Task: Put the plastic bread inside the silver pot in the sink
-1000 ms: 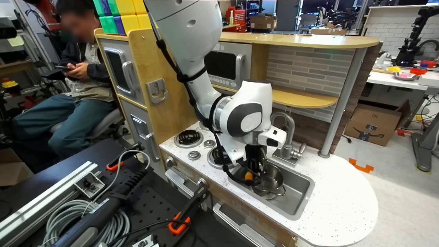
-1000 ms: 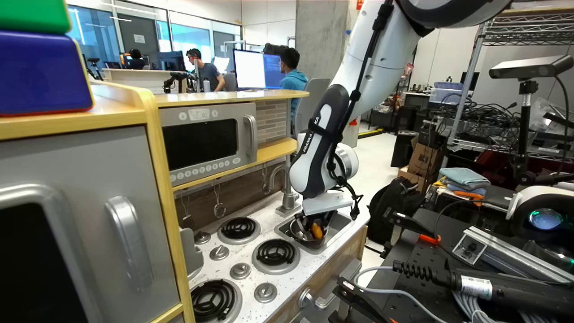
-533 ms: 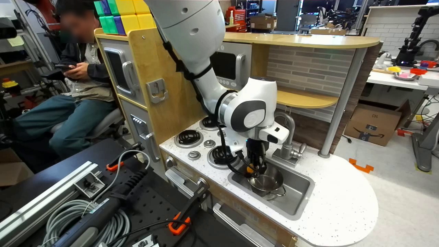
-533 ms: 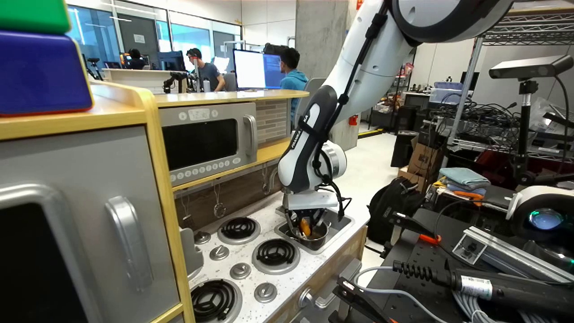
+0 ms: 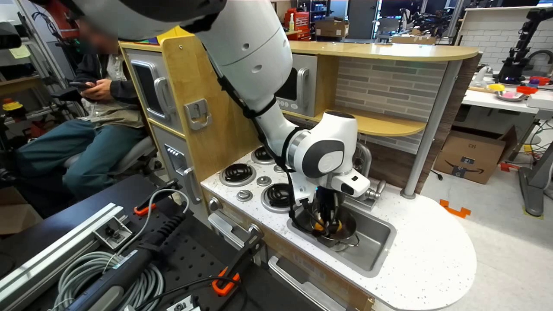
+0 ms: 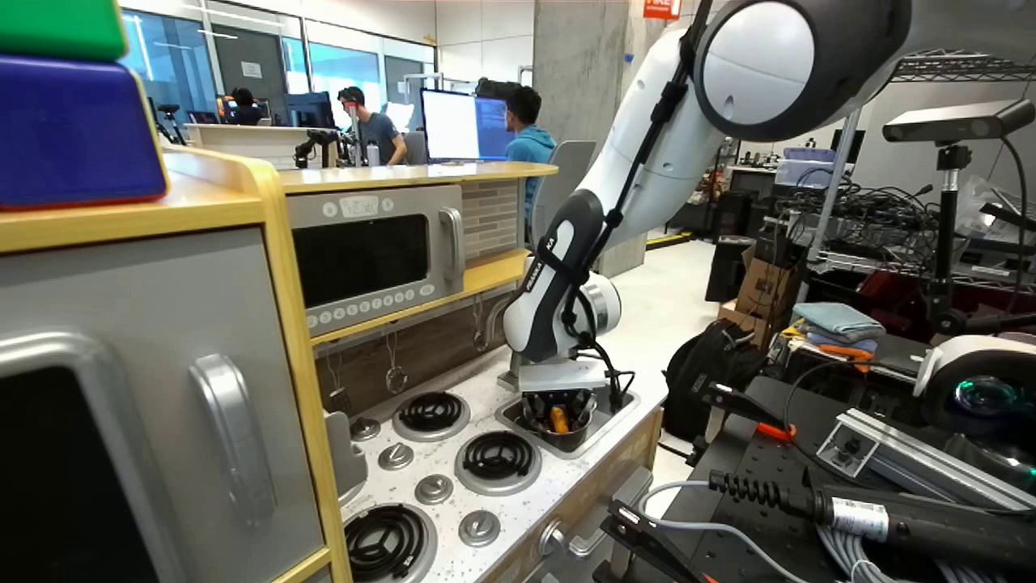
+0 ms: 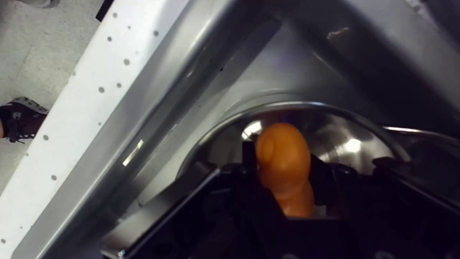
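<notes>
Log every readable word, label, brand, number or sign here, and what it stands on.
"FRANKA", and separately "KA": robot arm.
"FIRE", apparently, top cut off: red sign.
Too small or blurred: microwave buttons, microwave label, cardboard box print, door notice.

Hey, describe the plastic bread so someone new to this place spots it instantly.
Look for the silver sink set in the white speckled countertop. Inside stands a round, shiny silver pot, with the black gripper at its opening. Between the gripper's fingers is the plastic bread: a smooth, lumpy piece, orange against the silver and black around it.
</notes>
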